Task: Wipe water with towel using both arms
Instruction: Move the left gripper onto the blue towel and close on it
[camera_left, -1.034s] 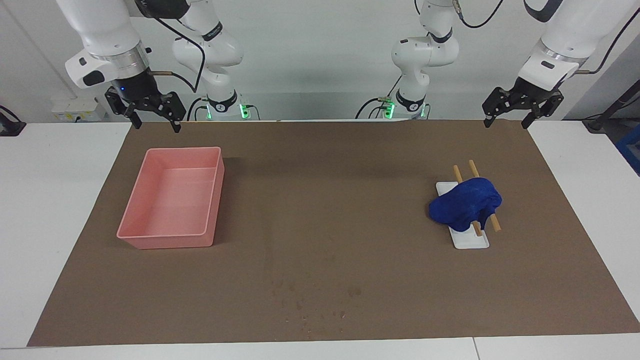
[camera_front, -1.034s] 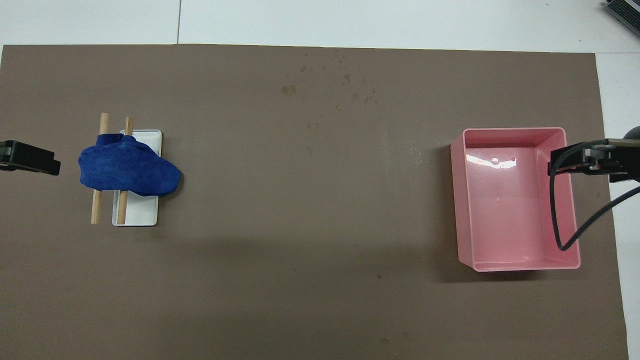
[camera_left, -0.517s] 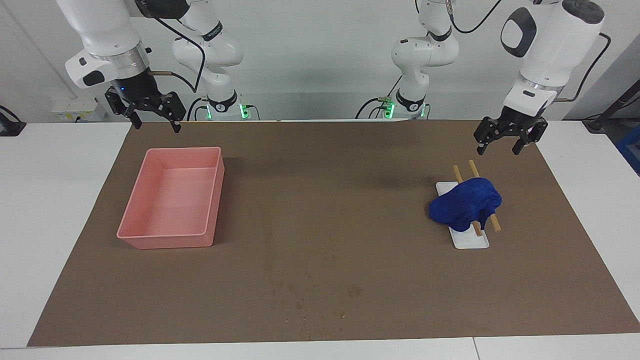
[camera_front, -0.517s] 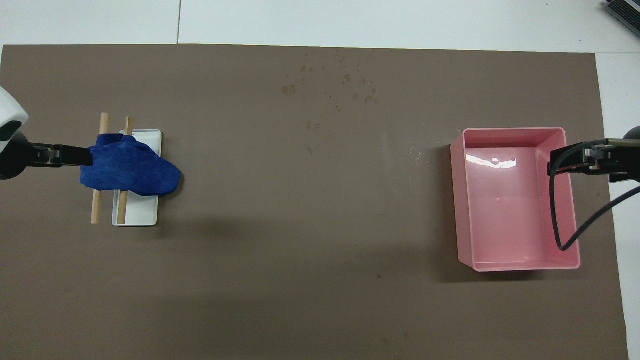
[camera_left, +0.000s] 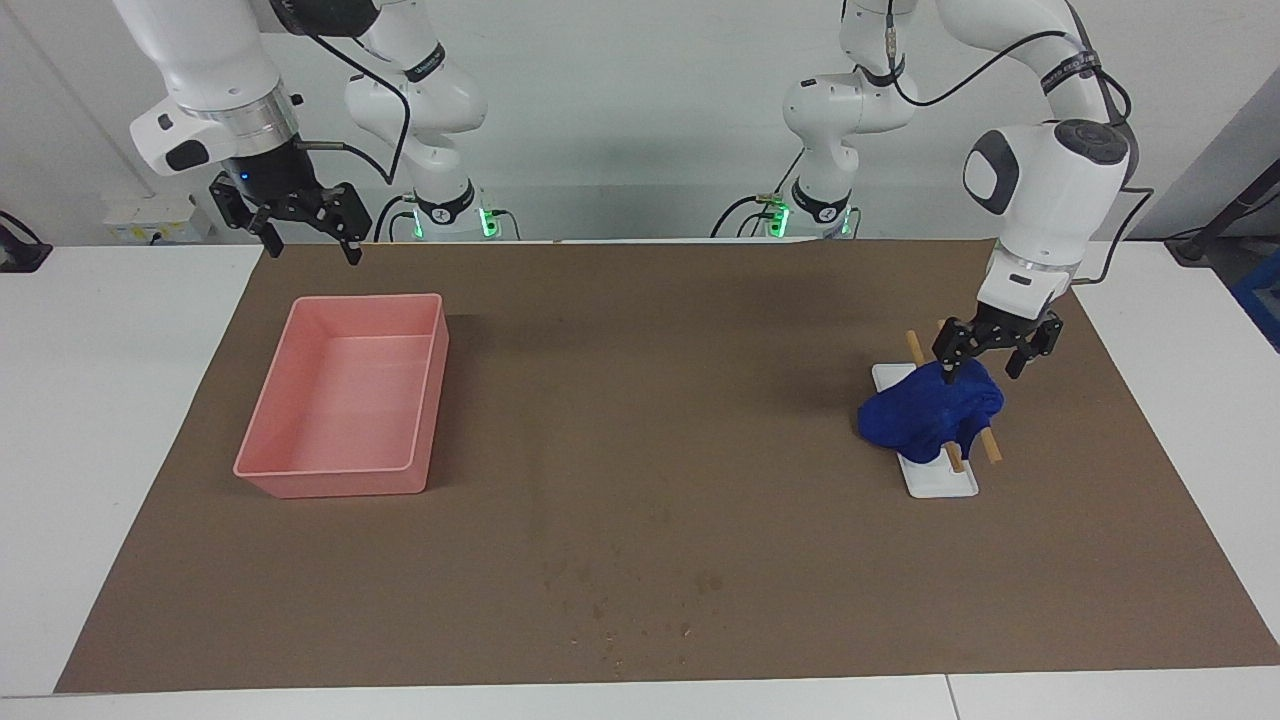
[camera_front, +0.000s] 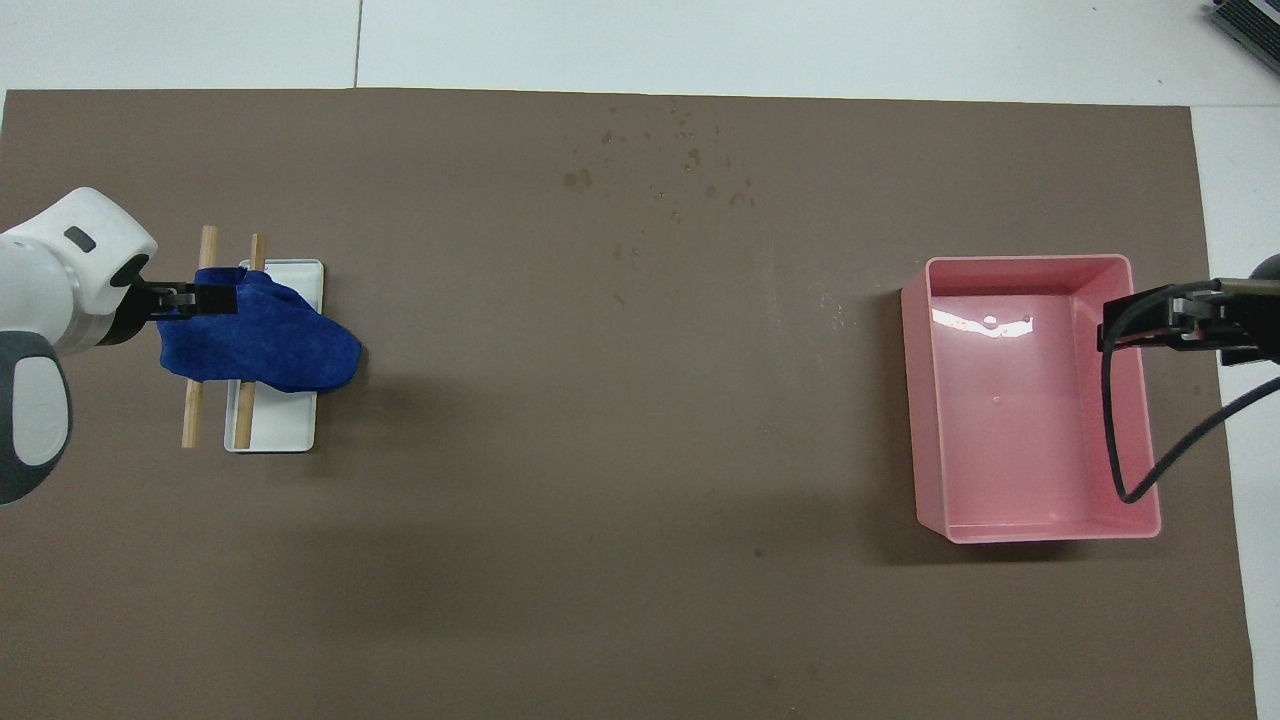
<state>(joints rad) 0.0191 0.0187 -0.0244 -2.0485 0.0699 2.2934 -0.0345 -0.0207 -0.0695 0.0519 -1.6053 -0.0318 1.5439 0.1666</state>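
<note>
Here the left tool (camera_left: 984, 368) is hanging just over the towel (camera_left: 930, 412), its fingers standing wide apart and gripping nothing. The towel is lying bunched over two wooden sticks (camera_left: 967, 440) on a small white tray (camera_left: 940, 482), toward the left arm's end of the table (camera_left: 650, 450). The right tool (camera_left: 303, 230) is waiting, spread wide and empty, above the mat near the pink tray (camera_left: 345, 395). Water drops (camera_left: 620, 610) are sitting farther from the robots.

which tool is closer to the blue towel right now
Left. The left tool is open right at the top of the towel, its fingers still above the cloth. The right tool waits open at the other end, above the pink tray.
</note>
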